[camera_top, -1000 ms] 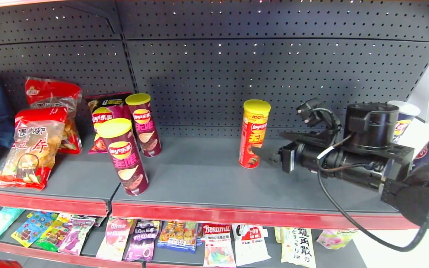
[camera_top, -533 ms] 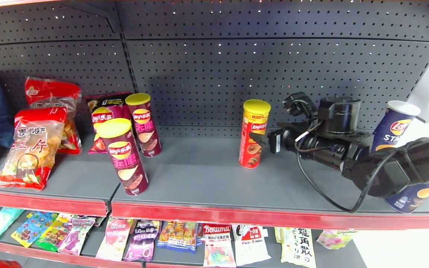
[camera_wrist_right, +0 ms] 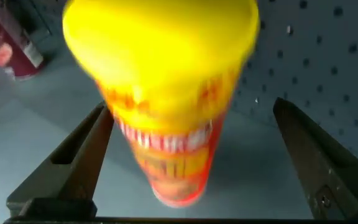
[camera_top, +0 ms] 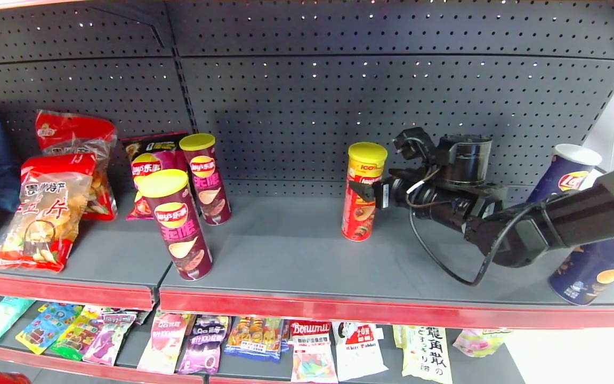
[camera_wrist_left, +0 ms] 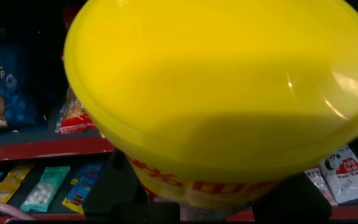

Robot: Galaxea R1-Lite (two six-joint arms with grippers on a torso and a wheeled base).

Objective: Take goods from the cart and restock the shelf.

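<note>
Left wrist view, can (camera_wrist_left: pixel 222 93) blocking snack shelves (camera_wrist_left: pixel 42 148)

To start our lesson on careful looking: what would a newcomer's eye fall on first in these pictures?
The red can with the yellow lid draws the eye first, upright in the middle of the grey shelf. The right tool is open at its upper half, with a finger on either side. Nearly as striking is the second yellow-lidded can, held in the left tool.
</note>
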